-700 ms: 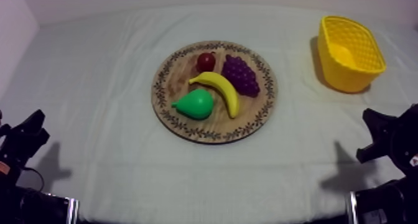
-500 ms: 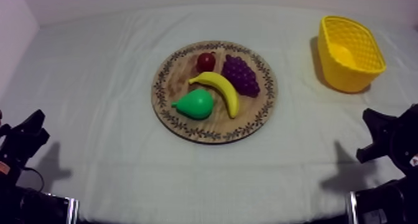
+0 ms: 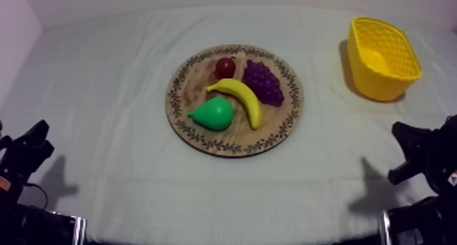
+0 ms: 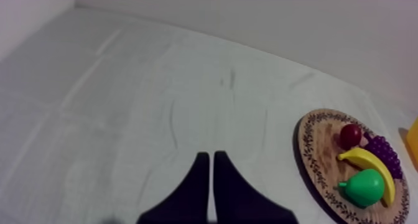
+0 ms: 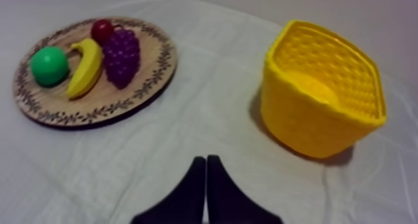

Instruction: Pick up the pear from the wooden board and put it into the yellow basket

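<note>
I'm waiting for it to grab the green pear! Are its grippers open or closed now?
The black two-fingered left gripper: shut, holding nothing.
The black two-fingered right gripper: shut, holding nothing.

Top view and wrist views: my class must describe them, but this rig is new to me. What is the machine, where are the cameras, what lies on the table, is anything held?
Two robot arms flank a table under a grey-white cloth. The top view looks down; each wrist view comes from a camera on one arm. The black two-fingered left gripper and right gripper are shut, holding nothing. A round wooden board with a patterned rim carries a green pear, yellow banana, purple bunch of grapes and small red fruit. A yellow basket stands apart, near the right arm.
</note>
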